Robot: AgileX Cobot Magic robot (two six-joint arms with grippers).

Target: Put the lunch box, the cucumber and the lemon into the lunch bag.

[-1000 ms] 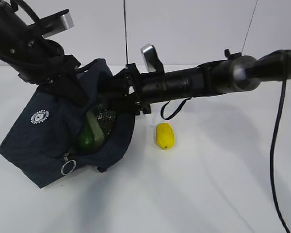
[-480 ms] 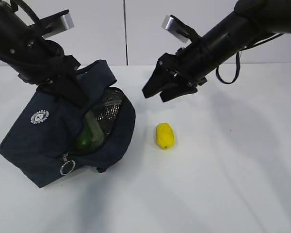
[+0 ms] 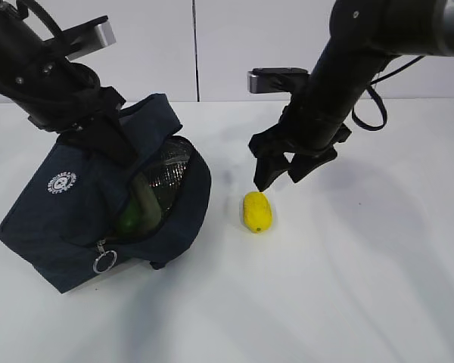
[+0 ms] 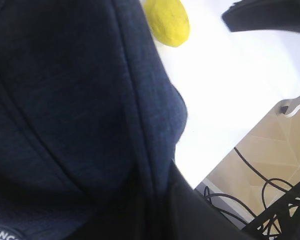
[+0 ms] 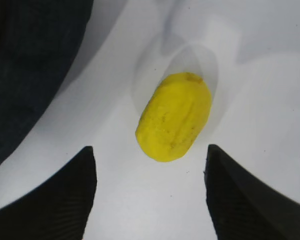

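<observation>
The navy lunch bag (image 3: 76,204) lies tilted on the white table with its mouth open to the right. My left gripper (image 3: 113,144) is shut on the bag's upper rim and holds it up; the left wrist view is filled with bag fabric (image 4: 65,100). Inside the mouth I see the cucumber (image 3: 132,219) and a pale green edge of the lunch box (image 3: 145,197). The lemon (image 3: 256,211) lies on the table right of the bag. My right gripper (image 3: 278,175) hangs open just above it, empty. In the right wrist view the lemon (image 5: 175,117) sits just ahead of the open gripper (image 5: 149,162).
The zipper's ring pull (image 3: 106,261) hangs at the bag's lower front and a round white logo (image 3: 62,182) is on its side. The bag's edge (image 5: 30,60) is left of the lemon. The table edge and floor cables (image 4: 260,175) show beyond the bag.
My right gripper has pulled out of the bag's mouth, lifted, and swung right and down to hover open over the lemon. The bag, left gripper and lemon have not moved.
</observation>
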